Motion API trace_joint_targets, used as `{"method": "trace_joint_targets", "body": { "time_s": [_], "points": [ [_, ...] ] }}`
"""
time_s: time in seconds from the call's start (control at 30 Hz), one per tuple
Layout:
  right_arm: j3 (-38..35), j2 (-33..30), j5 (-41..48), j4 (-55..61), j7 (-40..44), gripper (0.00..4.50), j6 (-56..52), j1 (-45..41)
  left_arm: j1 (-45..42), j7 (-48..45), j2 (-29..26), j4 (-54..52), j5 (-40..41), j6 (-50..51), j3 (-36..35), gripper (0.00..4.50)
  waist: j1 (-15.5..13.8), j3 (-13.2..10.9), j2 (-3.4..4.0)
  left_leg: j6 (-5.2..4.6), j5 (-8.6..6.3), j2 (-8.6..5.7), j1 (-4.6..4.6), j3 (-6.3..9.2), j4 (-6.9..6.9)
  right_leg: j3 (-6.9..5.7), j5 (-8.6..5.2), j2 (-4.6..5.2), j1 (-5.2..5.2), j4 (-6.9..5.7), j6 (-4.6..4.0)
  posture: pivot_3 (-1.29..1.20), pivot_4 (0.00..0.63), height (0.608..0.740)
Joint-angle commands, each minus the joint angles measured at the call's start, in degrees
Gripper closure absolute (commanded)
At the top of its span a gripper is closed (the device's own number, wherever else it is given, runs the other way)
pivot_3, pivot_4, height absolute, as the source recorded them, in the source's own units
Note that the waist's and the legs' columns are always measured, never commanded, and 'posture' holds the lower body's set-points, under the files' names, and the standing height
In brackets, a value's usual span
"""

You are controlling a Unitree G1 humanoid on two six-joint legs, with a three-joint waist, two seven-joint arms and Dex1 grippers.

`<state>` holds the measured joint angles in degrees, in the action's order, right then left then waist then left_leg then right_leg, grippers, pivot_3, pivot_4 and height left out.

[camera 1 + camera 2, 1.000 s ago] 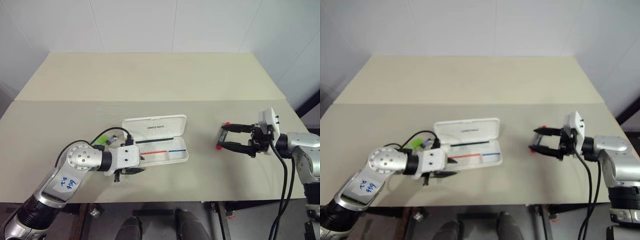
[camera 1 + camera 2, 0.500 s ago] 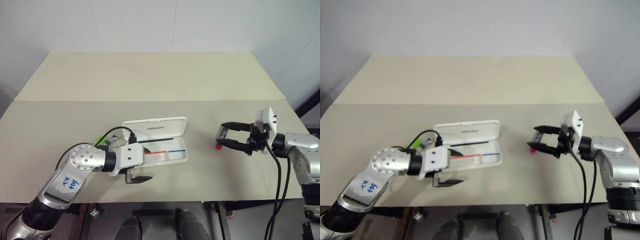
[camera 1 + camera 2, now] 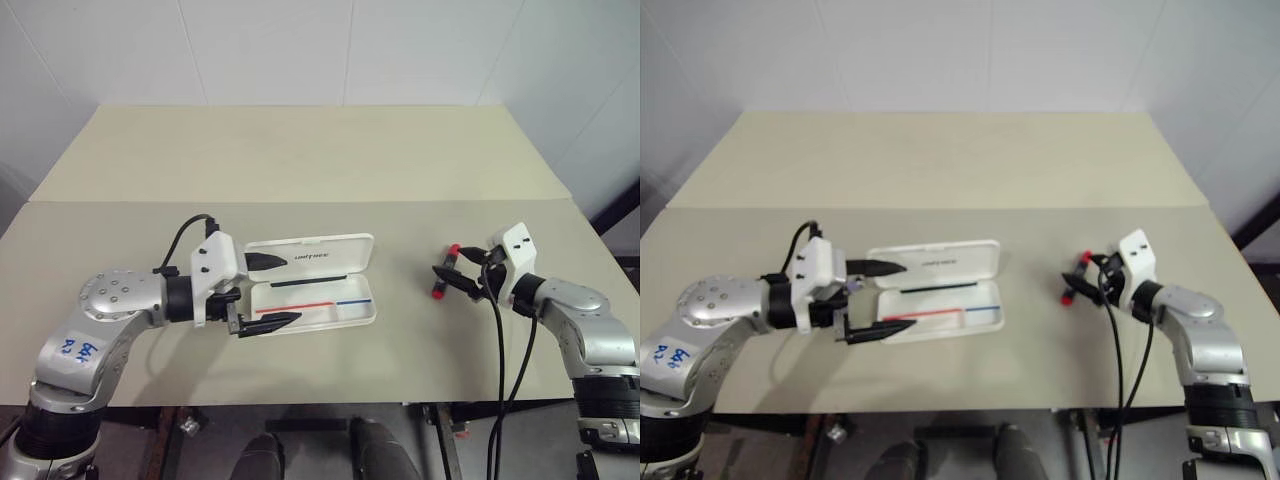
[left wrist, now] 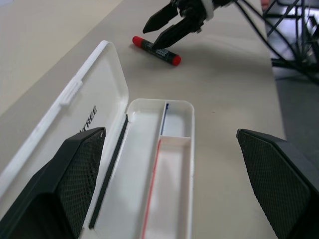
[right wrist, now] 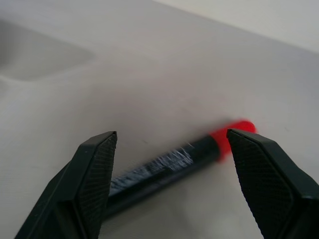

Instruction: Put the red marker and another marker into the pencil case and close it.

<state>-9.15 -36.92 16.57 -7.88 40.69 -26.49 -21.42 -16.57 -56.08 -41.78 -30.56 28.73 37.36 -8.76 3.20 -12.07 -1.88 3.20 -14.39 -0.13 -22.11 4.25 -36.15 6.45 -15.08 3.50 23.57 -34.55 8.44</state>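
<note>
The pencil case (image 3: 316, 256) lies open on the table, lid flat behind its empty tray (image 4: 172, 169). My left gripper (image 3: 268, 292) hangs open at the case's left end, one finger over the lid and one at the tray's front edge, pointing along the case. To the right, the red marker (image 3: 445, 272) lies on the table, black barrel with red ends. My right gripper (image 3: 454, 279) is open and low over it. In the right wrist view the red marker (image 5: 169, 160) lies slantwise between the two fingers (image 5: 94, 169), not gripped. The other marker is hidden behind my left hand.
The beige table (image 3: 300, 160) has free room behind the case and between the case and the red marker. Its front edge runs close below both arms. Black cables (image 3: 510, 340) hang from my right wrist.
My left gripper opened wide, rose and swung from the tray's front corner to the case's left end. My right gripper turned and dropped closer over the red marker.
</note>
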Motion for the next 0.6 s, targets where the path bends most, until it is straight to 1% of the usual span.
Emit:
{"method": "trace_joint_targets", "body": {
  "time_s": [0.03,0.17,0.33,0.37,0.4,0.5,0.6],
  "points": [
    [0.15,0.95,-0.61,3.25,-3.44,0.0,-2.8,0.4,0.62,-1.73,-1.75,0.63,3.67,-1.27,-3.84,0.03,0.0,0.0,0.0,0.0,0.0,0.0,0.01,0.0,0.0,0.0,0.0,0.0,0.0,0.0,0.0,0.0,0.15,0.74],
    [0.76,1.66,-0.68,4.21,-4.76,0.0,-5.32,0.74,2.24,-2.88,-3.92,2.37,4.53,-2.23,-6.14,0.03,0.11,0.01,0.0,0.0,0.0,0.0,0.05,0.0,-0.01,0.0,-0.03,-0.01,-0.04,0.01,-0.06,0.0,0.15,0.74],
    [2.27,2.48,-1.04,4.73,-6.42,0.0,-9.32,0.09,5.86,-4.28,-6.14,4.79,3.78,-5.97,-10.08,0.03,0.18,0.04,-0.06,0.0,0.0,0.02,0.04,0.0,0.01,0.01,-0.06,-0.02,-0.06,0.09,-0.13,0.0,0.15,0.74],
    [2.52,2.73,-1.18,4.57,-6.88,0.0,-9.95,-0.26,6.65,-4.91,-6.41,5.14,4.11,-6.67,-10.81,0.03,0.23,0.07,-0.1,0.0,0.0,0.03,0.04,0.0,0.02,0.0,-0.12,-0.02,-0.06,0.1,-0.24,0.0,0.15,0.74],
    [2.98,3.04,-1.27,4.31,-7.47,0.0,-11.25,-0.82,7.56,-5.22,-6.6,5.44,3.97,-7.79,-11.65,0.03,0.17,0.07,-0.1,0.0,0.0,0.03,0.05,0.0,0.03,0.0,-0.45,-0.02,-0.07,0.12,-0.85,0.0,0.15,0.74],
    [3.64,3.91,-1.41,3.6,-8.84,0.0,-13.64,-1.96,8.96,-5.44,-6.77,5.87,3.7,-9.87,-12.66,0.03,0.18,0.13,-0.2,0.0,0.0,0.03,0.05,0.0,0.03,0.0,-0.46,-0.01,-0.07,0.11,-0.88,0.0,0.15,0.74],
    [4.36,5.55,-2.32,1.88,-10.78,0.0,-15.66,-3.88,9.82,-4.81,-6.9,5.06,3.99,-9.93,-12.59,0.03,0.2,0.3,-0.48,0.0,0.0,0.04,0.07,0.0,0.01,0.0,-0.45,-0.01,-0.1,0.11,-0.9,0.0,0.15,0.74]
  ]
}}
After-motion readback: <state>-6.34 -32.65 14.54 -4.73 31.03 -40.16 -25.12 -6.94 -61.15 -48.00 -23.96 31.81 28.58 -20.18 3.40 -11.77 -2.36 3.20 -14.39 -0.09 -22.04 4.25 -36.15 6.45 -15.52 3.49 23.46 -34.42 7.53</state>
